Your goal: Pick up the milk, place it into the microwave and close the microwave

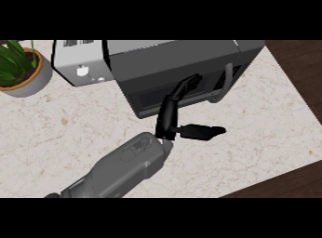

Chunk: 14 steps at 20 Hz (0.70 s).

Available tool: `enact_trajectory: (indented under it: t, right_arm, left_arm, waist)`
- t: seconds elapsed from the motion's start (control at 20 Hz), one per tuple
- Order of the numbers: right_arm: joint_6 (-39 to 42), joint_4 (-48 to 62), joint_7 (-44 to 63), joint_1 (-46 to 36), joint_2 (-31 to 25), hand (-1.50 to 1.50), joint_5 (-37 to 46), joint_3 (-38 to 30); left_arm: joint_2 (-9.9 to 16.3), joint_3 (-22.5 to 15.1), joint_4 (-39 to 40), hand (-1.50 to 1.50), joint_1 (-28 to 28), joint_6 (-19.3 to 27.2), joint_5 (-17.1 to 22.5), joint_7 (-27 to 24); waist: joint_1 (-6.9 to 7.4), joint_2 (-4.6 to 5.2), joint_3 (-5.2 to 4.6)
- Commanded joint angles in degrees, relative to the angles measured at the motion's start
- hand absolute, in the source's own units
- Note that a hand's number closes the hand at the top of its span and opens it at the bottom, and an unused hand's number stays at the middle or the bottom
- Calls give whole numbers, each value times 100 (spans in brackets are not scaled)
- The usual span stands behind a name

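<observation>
Although the task names milk, no carton shows anywhere on the counter (67, 135), so it is probably already inside the microwave (177, 65), which stands at the counter's far edge. One hand (181, 111) reaches up from the near edge; which arm it belongs to cannot be told for sure, though it is likely the right. Its fingers are straight and lie against the microwave door (184, 83), thumb sticking out sideways, gripping nothing. The door looks nearly or fully shut, so only the final push seems left. A potted plant (12, 67) sits at the far left corner.
</observation>
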Motion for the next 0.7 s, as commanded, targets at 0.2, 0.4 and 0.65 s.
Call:
enact_trajectory:
  t: [0.2,0.4,0.65]
  right_arm:
    - [-69,158,63,-328,-164,150,105,-76]
    - [-104,198,53,-512,-131,150,135,8]
    - [-113,279,94,-656,-142,150,155,52]
  left_arm:
    - [2,213,367,-150,-359,122,414,-239]
    - [2,162,403,-150,-409,78,566,-343]
    - [2,167,485,-150,-479,12,750,-444]
  waist:
    - [-19,68,6]
    - [-3,125,9]
    - [-41,154,11]
